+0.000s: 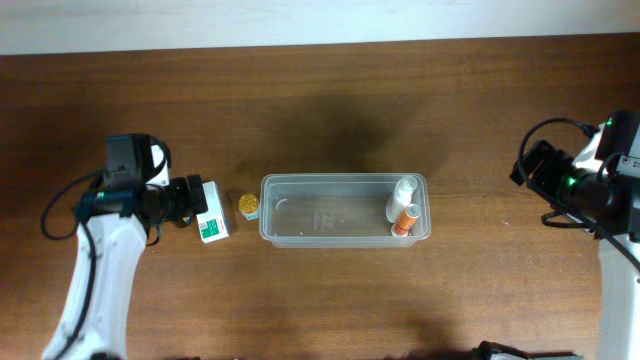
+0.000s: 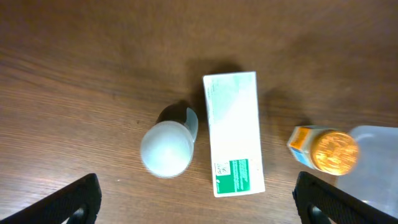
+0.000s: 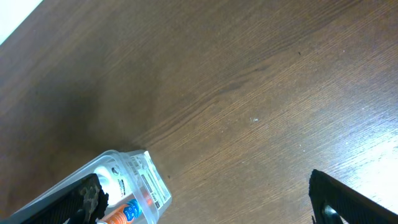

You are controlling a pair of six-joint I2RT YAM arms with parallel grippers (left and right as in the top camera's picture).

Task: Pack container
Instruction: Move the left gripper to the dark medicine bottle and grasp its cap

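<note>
The overhead camera looked straight down on the whole table [image 1: 330,100]. The left wrist camera hung close above the box [image 2: 233,134]; the right one eyed the container [image 3: 134,180] obliquely from farther off. Overhead shared both.

Container [image 1: 345,210] at middle of table [image 1: 320,100], bottle [image 1: 403,190] and tube [image 1: 405,218] side by side in its right end, jar [image 1: 248,204] just left of container, box [image 1: 213,224] left of jar, second bottle [image 2: 168,146] beside box, away from jar.

A white-and-green box [image 2: 232,133] lies flat on the wooden table [image 2: 93,74]. Just left of the box sits a white-capped bottle [image 2: 166,148]. To the right of the box, a gold-capped bottle [image 2: 328,150] sits by a corner of the container [image 2: 378,171].
</note>
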